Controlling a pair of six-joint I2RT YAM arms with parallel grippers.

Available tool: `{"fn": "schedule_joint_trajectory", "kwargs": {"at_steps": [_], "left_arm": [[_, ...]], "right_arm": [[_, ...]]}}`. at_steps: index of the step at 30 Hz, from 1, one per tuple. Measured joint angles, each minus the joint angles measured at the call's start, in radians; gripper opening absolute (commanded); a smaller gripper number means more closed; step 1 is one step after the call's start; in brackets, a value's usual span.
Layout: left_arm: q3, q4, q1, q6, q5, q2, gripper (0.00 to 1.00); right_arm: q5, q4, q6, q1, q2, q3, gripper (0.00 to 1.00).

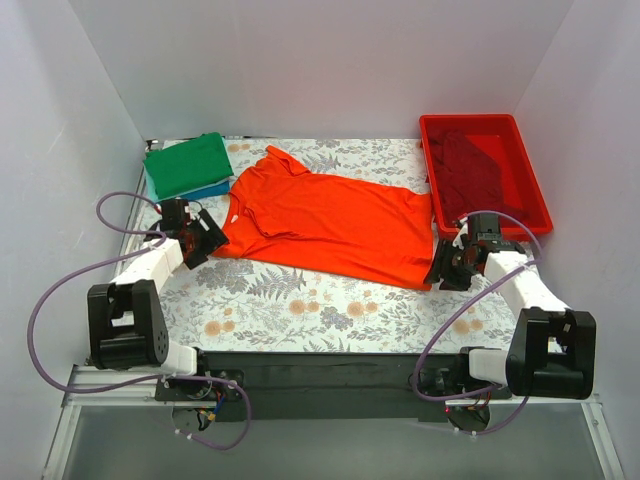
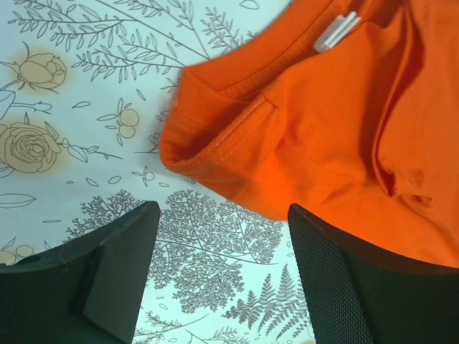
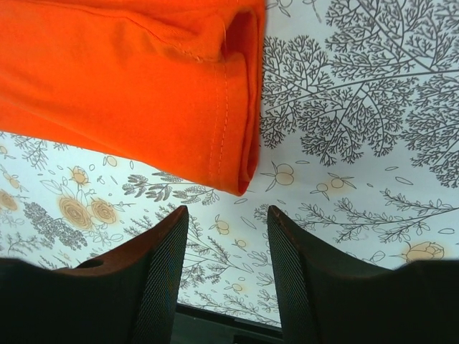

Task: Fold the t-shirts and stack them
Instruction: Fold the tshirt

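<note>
Careful: the orange t-shirt (image 1: 325, 225) lies flat across the middle of the table (image 1: 330, 310), and if you pinch only one layer or miss a corner, the fold drags crooked. Your left gripper (image 1: 207, 240) sits low at the shoulder near the left edge, your right gripper (image 1: 446, 268) at the hem corner; both released, empty.

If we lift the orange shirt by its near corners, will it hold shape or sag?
It will probably sag: the orange shirt lies flat and wrinkled, thin cloth with no stiffness. Its stitched hem looks the firmest place to pinch. A push would likely bunch it on the flowered table rather than slide it.
</note>
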Motion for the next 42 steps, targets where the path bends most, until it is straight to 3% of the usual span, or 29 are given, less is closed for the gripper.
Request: {"fn": "schedule_joint_trajectory", "kwargs": {"at_steps": [25,31,35,38,42], "left_arm": [[0.01,0.048,0.049,0.011,0.064,0.147,0.47],[0.031,0.063,0.05,0.011,0.072,0.179,0.35],[0.04,0.075,0.051,0.014,0.082,0.204,0.0],[0.05,0.081,0.053,0.019,0.089,0.219,0.0],[0.05,0.079,0.053,0.025,0.076,0.217,0.0]], "right_arm": [[-0.037,0.151,0.029,0.0,0.123,-0.031,0.43],[-0.043,0.169,0.032,0.0,0.123,-0.068,0.28],[-0.051,0.181,0.034,0.0,0.123,-0.08,0.12],[-0.049,0.182,0.031,0.0,0.124,-0.081,0.02],[-0.043,0.177,0.029,0.0,0.123,-0.08,0.01]]}}
